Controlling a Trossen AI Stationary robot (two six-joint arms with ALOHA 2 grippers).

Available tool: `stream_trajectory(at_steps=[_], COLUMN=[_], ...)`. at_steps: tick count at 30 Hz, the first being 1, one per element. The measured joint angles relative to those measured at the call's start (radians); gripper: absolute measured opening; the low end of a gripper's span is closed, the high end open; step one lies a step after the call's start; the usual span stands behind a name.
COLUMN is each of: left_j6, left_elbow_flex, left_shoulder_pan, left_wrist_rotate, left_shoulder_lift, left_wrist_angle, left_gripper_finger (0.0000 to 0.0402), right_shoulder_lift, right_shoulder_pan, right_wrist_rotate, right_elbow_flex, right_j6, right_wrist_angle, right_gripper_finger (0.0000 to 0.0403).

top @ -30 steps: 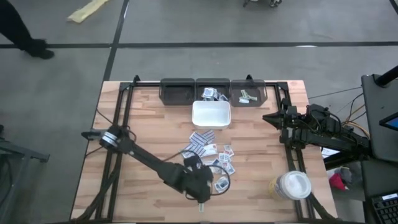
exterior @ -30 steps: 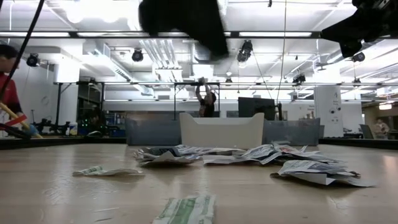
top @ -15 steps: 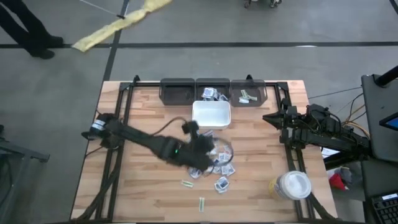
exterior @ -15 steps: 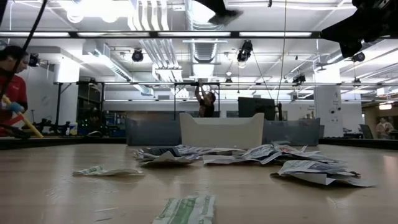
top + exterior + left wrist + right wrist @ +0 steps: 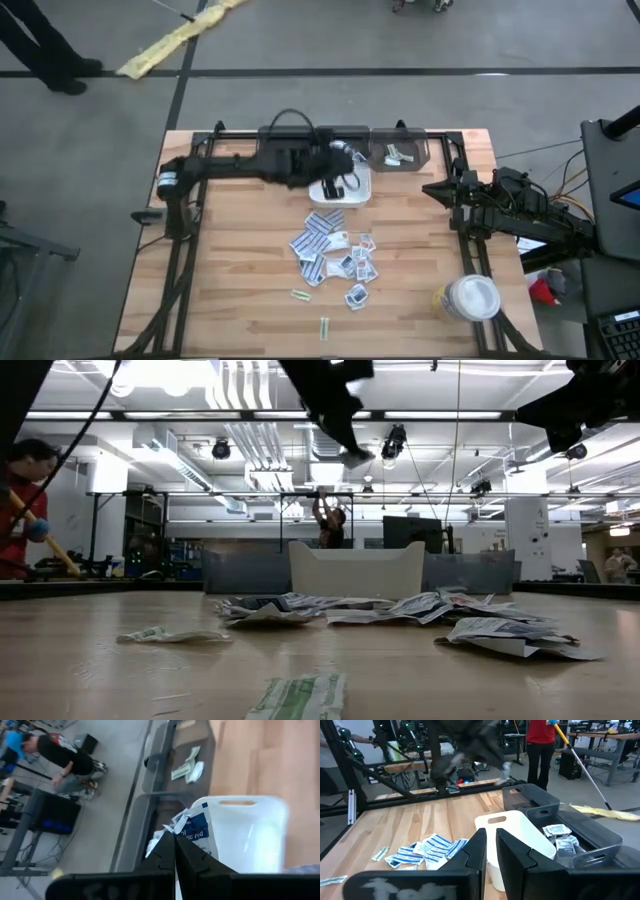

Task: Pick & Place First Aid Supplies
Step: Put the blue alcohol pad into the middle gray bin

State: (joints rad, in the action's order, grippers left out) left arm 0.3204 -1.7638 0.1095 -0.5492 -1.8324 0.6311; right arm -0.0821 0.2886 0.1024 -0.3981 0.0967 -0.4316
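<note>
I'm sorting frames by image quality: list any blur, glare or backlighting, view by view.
Low view: ceiling lights glare, so the left tool shows as a dark silhouette. Right wrist view: the left arm is motion-smeared. Left wrist view: the blue-printed packet and white tray look soft. High view: evenly lit.

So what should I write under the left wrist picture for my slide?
The left hand, shut on a blue-printed packet, carries it above the white tray near the grey bins.
</note>
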Motion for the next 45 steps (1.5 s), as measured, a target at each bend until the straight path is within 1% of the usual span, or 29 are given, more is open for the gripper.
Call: stream_trajectory(at_steps=[8, 10, 17, 22, 26, 34, 41, 45], left_j6=[0.160, 0.203, 0.361, 0.439, 0.469, 0.481, 0.494, 0.494], left_elbow_flex=[0.000, 0.000, -0.010, -0.052, -0.095, -0.215, -0.314, -0.328], left_shoulder_pan=[0.172, 0.200, 0.261, 0.299, 0.335, 0.398, 0.410, 0.410], left_wrist_rotate=[0.230, 0.264, 0.319, 0.403, 0.452, 0.537, 0.548, 0.555], left_shoulder_lift=[-0.024, -0.037, -0.096, -0.166, -0.230, -0.371, -0.474, -0.494], left_wrist_angle=[-0.053, -0.075, -0.102, -0.102, -0.095, -0.070, -0.018, 0.012], left_gripper_finger=[0.0000, 0.0000, 0.0000, 0.0000, 0.0000, 0.0000, 0.0000, 0.0000], right_shoulder_lift=[0.000, 0.000, 0.000, 0.000, 0.000, 0.000, 0.000, 0.000], right_shoulder_pan=[0.000, 0.000, 0.000, 0.000, 0.000, 0.000, 0.000, 0.000], right_wrist_rotate=[0.000, 0.000, 0.000, 0.000, 0.000, 0.000, 0.000, 0.000], right_elbow_flex=[0.000, 0.000, 0.000, 0.000, 0.000, 0.000, 0.000, 0.000], right_j6=[0.000, 0.000, -0.001, -0.002, -0.001, 0.001, 0.000, 0.000], right_wrist_angle=[0.000, 0.000, 0.000, 0.000, 0.000, 0.000, 0.000, 0.000], right_gripper_finger=[0.0038, 0.0038, 0.0038, 0.0038, 0.0038, 0.0038, 0.0038, 0.0038])
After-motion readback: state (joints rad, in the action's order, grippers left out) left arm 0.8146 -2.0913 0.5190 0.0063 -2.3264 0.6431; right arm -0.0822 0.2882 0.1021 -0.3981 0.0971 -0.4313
